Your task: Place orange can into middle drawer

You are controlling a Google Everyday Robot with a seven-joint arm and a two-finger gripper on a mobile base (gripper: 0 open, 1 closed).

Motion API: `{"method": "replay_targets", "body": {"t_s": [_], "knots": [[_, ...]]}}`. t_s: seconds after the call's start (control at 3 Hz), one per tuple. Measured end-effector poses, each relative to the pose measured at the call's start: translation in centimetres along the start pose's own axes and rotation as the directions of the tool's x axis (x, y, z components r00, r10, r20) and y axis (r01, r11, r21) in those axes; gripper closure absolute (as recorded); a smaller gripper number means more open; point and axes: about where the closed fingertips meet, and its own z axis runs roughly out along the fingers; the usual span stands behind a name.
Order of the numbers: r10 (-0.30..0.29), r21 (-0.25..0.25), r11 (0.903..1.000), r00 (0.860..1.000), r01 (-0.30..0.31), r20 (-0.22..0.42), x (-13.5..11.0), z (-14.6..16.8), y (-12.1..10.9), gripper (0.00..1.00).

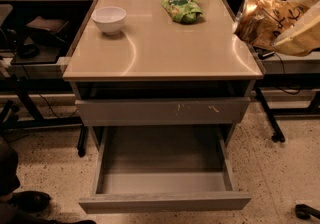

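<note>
The orange can (258,19), shiny and mottled orange-gold, hangs in the air just past the right edge of the tabletop, well above tabletop height. My gripper (286,24) comes in from the right edge of the camera view and is shut on the can, with a pale finger (300,38) under it and another above. The middle drawer (107,160) is pulled out below the cabinet, with a plain front panel and a bare grey floor. It lies well below and left of the can.
A white bowl (109,19) stands at the tabletop's back left and a green snack bag (183,7) at the back middle. A shut drawer front with pale scuffs (162,111) sits above the open drawer. Desk legs and cables flank the cabinet. A dark shoe (27,200) is at lower left.
</note>
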Motion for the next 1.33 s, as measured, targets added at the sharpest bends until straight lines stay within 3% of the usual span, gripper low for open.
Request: {"method": "replay_targets", "body": {"t_s": [0.33,0.67,1.0,1.33], "knots": [[0.009,-0.055,0.9984,1.0,-0.009,0.0,0.6,2.4,2.9,1.0],[0.023,-0.097,0.9951,0.998,-0.017,0.057,-1.0,6.2,8.8,1.0],[0.063,-0.149,0.9875,0.995,-0.052,0.074,-1.4,13.5,14.6,1.0],[0.087,-0.236,0.9684,0.996,-0.08,0.022,1.5,22.5,21.1,1.0]]}}
